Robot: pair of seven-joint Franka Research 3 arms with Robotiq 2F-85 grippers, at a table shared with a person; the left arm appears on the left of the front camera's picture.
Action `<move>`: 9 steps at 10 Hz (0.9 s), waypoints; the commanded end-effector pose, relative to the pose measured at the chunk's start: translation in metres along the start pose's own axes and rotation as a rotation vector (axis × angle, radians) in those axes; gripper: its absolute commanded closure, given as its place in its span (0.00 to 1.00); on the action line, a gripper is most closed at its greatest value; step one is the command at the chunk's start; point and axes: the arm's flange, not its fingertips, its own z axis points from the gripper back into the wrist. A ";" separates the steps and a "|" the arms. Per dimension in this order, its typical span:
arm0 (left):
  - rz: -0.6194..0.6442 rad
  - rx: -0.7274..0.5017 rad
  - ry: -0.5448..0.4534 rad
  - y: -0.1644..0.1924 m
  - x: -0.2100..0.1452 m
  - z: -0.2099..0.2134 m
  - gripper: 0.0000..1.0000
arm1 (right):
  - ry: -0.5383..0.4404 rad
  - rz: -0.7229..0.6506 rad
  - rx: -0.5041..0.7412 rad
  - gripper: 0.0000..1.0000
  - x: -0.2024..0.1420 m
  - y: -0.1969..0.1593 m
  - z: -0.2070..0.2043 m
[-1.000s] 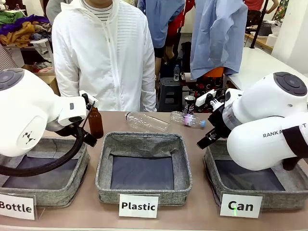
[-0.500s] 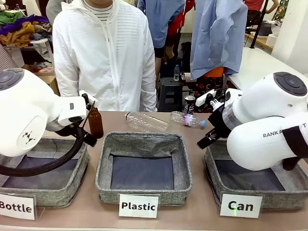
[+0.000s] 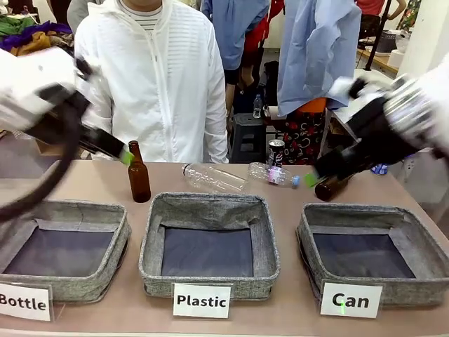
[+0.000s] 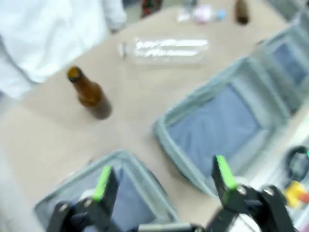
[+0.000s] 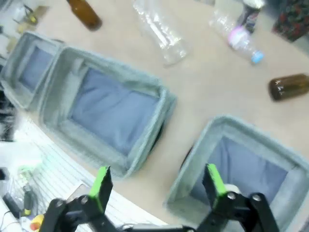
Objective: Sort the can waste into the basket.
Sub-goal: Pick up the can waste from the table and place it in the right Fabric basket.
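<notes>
A black can (image 3: pixel 276 151) stands at the table's far edge, right of centre; it also shows at the top of the right wrist view as a dark can (image 5: pixel 251 9). The grey basket (image 3: pixel 414 288) carded "Can" sits front right with nothing in it, and lies under my right gripper (image 5: pixel 157 182), whose green-padded fingers (image 5: pixel 211 180) stand wide apart, holding nothing. In the front view the right gripper (image 3: pixel 312 179) is a blur above the basket's far left corner. My left gripper (image 4: pixel 164 176) is open too, over the left baskets, and blurred at upper left (image 3: pixel 123 154).
A brown bottle (image 3: pixel 138 175) stands at the left; another brown bottle (image 3: pixel 331 187) lies behind the Can basket. Two clear plastic bottles (image 3: pixel 214 177) (image 3: pixel 273 174) lie mid-table. The "Plastic" basket (image 3: pixel 209 279) and "Bottle" basket (image 3: pixel 70 284) sit in front. A person in white stands across the table.
Both arms have swung up and outward from low over the baskets and are blurred by the motion. The lying brown bottle now shows behind the Can basket.
</notes>
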 end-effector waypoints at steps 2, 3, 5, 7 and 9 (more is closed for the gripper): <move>0.103 -0.210 -0.042 0.059 -0.100 0.075 0.00 | -0.142 -0.224 0.198 0.00 -0.079 -0.062 0.093; 0.218 -0.315 -0.056 0.104 -0.119 0.073 0.00 | -0.245 -0.304 0.317 0.00 -0.105 -0.099 0.104; 0.475 -0.544 -0.158 0.187 -0.189 0.052 0.00 | -0.357 -0.473 0.454 0.00 -0.156 -0.167 0.103; 0.723 -0.679 -0.294 0.258 -0.242 0.035 0.00 | -0.437 -0.656 0.531 0.00 -0.195 -0.228 0.088; 0.855 -0.728 -0.423 0.280 -0.288 0.021 0.00 | -0.446 -0.866 0.594 0.00 -0.231 -0.284 0.056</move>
